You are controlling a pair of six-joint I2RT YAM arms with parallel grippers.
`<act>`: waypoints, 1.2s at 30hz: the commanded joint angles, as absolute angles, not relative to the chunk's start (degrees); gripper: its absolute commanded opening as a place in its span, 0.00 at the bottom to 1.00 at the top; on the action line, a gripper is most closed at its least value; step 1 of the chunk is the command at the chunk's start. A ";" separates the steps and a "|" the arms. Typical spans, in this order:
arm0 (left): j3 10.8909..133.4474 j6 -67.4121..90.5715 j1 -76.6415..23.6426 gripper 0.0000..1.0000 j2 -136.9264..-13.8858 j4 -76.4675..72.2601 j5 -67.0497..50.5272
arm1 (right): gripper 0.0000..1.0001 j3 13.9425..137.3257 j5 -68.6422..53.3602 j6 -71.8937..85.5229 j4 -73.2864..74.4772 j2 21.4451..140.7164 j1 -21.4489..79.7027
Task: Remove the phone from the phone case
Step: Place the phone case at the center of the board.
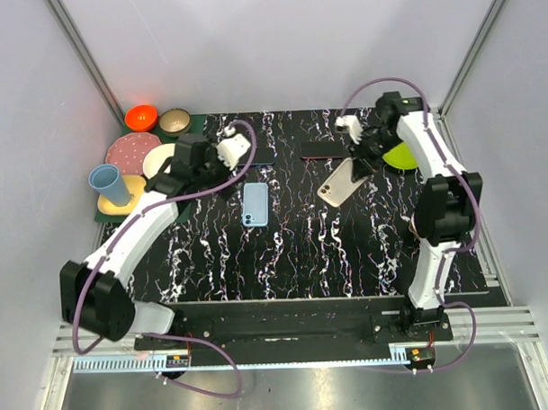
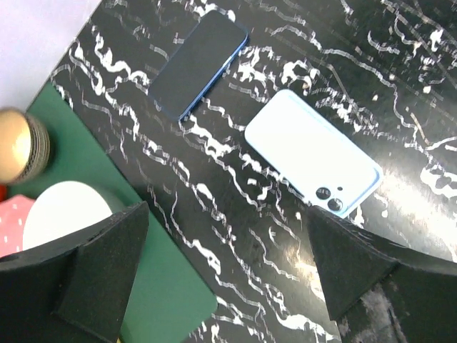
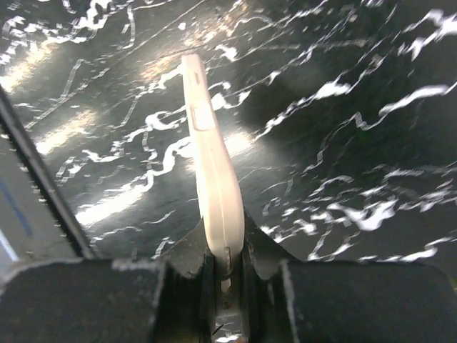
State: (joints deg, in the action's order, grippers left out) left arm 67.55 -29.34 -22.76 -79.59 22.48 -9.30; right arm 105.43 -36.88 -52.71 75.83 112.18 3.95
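Seemingly mid-removal: right pincer (image 3: 226,251) clenched on the beige case (image 3: 211,171) edge, tilted above the worktop (image 1: 303,258); left pincer (image 2: 225,266) released, idle. Next, right should likely lower it and let go.

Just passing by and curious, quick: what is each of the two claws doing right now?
Left gripper: open, holding nothing.
Right gripper: closed, pinching the beige phone by one end.

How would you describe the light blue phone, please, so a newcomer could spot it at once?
Look to the middle of the black, white-veined table. The light blue phone lies flat there, back up, two camera lenses showing; its neighbours are a dark phone and a beige phone.
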 commanded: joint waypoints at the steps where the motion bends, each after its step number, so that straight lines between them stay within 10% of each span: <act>1: 62.42 -26.54 -19.08 0.99 -72.96 21.62 -12.74 | 0.00 117.39 -29.02 -57.57 93.52 118.55 8.42; 9: 55.02 -24.88 -14.86 0.99 -66.45 19.86 -14.33 | 0.00 117.95 -13.11 -61.87 93.60 123.66 17.93; 36: 51.15 -21.45 -11.34 0.99 -65.30 15.91 -17.14 | 0.00 107.05 -13.27 -73.30 93.69 117.32 26.19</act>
State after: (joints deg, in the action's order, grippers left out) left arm 51.88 -22.41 -11.81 -66.81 19.18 -15.40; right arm 106.04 -13.13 -73.45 76.75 114.59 25.82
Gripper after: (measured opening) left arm 0.987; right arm 0.168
